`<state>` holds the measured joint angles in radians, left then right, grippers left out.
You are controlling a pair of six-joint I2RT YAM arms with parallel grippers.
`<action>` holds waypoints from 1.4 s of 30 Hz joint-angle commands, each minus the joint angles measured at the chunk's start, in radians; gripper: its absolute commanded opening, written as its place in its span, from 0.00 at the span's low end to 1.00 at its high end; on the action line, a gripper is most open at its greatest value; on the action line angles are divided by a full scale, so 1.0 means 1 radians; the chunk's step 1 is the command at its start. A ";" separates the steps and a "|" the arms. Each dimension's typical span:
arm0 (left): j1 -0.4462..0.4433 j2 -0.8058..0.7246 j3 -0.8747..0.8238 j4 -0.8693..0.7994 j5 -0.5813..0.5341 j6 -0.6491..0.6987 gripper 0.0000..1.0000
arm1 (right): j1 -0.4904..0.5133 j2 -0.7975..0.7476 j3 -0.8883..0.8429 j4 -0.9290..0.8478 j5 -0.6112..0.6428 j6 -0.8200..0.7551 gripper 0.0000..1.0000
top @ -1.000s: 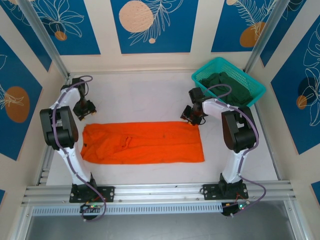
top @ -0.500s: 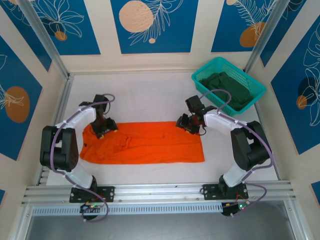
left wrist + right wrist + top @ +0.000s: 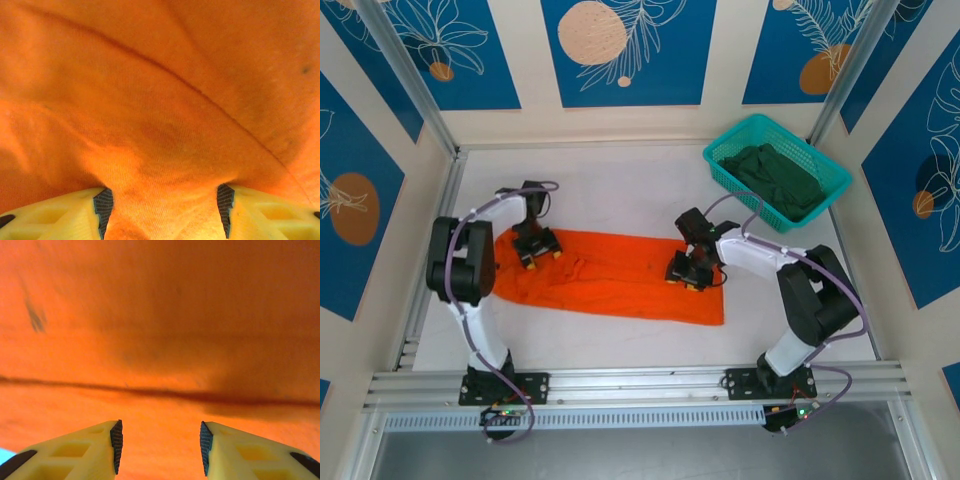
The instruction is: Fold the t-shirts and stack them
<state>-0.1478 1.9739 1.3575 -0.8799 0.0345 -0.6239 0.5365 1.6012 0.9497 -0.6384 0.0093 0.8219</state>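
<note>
The left gripper (image 3: 538,249) sits low on the left end of the orange t-shirt (image 3: 610,280). In the left wrist view its jaws (image 3: 164,202) stand fairly wide, with a raised bunch of the orange t-shirt (image 3: 165,100) filling the gap and touching both dark pads, and creases run in toward them, but the cloth is not pinched. The right gripper (image 3: 683,274) rests on the shirt's right end. Seen from the right wrist, its jaws (image 3: 160,442) are set a little narrower, with the orange t-shirt (image 3: 160,315) spread across the gap and one long dark fold line beyond; I cannot tell whether they grip it. The orange shirt lies as a long, rumpled band across the middle of the white bench (image 3: 620,195), slanting slightly down toward the right. The dark green t-shirt (image 3: 775,175) lies crumpled inside the teal basket (image 3: 731,134) at the far right corner, well apart.
</note>
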 commanded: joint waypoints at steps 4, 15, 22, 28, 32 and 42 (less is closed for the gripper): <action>-0.067 0.281 0.378 -0.003 -0.014 0.067 0.62 | 0.001 -0.063 -0.017 -0.089 -0.077 -0.035 0.48; -0.248 0.738 1.326 -0.143 -0.057 0.181 0.81 | -0.012 -0.108 -0.124 -0.079 -0.123 0.007 0.48; -0.248 0.687 1.361 -0.034 -0.090 0.203 0.90 | 0.032 -0.172 -0.149 -0.111 -0.071 0.073 0.47; -0.247 0.505 1.361 -0.031 -0.144 0.236 1.00 | 0.042 -0.203 -0.219 -0.069 -0.071 0.126 0.46; -0.243 0.365 1.346 -0.140 -0.233 0.222 1.00 | 0.054 -0.129 -0.250 0.030 -0.113 0.148 0.45; -0.273 -0.342 0.444 -0.213 -0.258 -0.034 1.00 | 0.178 0.115 -0.144 0.074 -0.257 0.188 0.41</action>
<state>-0.4057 1.7145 2.0289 -1.0271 -0.2131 -0.5465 0.6731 1.6451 0.8452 -0.6117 -0.2192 0.9703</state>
